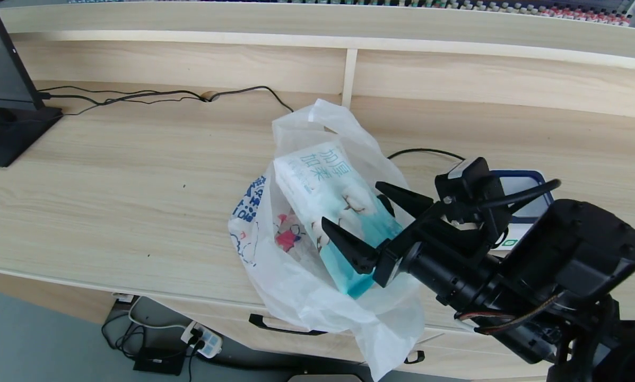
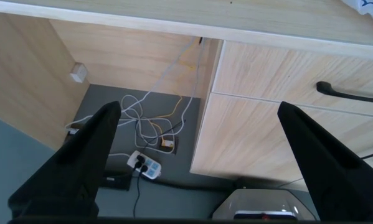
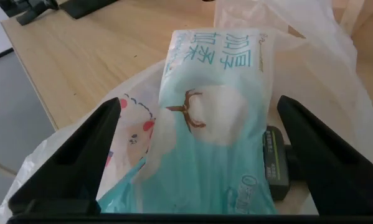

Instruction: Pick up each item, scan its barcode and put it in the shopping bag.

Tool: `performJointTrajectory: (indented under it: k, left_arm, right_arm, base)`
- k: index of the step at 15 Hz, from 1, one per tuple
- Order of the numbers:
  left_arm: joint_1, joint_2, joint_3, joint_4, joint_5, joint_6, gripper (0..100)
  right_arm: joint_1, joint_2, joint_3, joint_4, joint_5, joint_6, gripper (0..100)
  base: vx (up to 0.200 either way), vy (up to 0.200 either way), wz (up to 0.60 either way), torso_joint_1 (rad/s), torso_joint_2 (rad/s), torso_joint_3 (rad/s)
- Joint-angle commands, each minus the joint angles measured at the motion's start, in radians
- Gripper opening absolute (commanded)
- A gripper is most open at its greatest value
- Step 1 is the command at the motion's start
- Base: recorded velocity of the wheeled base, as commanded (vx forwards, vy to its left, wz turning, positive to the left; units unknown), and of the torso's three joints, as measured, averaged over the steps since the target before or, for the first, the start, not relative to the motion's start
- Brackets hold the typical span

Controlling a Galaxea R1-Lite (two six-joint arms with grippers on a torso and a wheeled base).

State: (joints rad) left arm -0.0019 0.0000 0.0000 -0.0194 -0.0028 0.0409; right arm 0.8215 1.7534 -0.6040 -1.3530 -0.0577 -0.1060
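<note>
Teal tissue pack [image 1: 328, 196] lies between spread right jaws.

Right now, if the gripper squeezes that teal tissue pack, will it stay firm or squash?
The tissue pack looks soft-wrapped, so it would probably dent when squeezed. Its glossy film may be slippery. It seems bulky yet likely light, and the thin shopping bag could drag along.

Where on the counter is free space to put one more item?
Free: the wide stretch of counter between monitor base and shopping bag, in front of the cables. Crowded: around the bag, under the open right gripper.
</note>
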Motion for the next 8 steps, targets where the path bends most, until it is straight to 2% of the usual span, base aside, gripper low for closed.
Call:
performJointTrajectory:
  k: [1, 8]
  left_arm:
    - [0.000, 0.000, 0.000, -0.001, 0.000, -0.001, 100]
    - [0.000, 0.000, 0.000, -0.002, 0.000, -0.001, 100]
  right_arm:
    - [0.036, -0.043, -0.042, -0.002, 0.002, -0.018, 100]
    - [0.085, -0.206, -0.023, 0.003, -0.016, -0.081, 100]
  base:
    - [0.000, 0.000, 0.00, 0.000, 0.00, 0.000]
    - [0.000, 0.000, 0.00, 0.000, 0.00, 0.000]
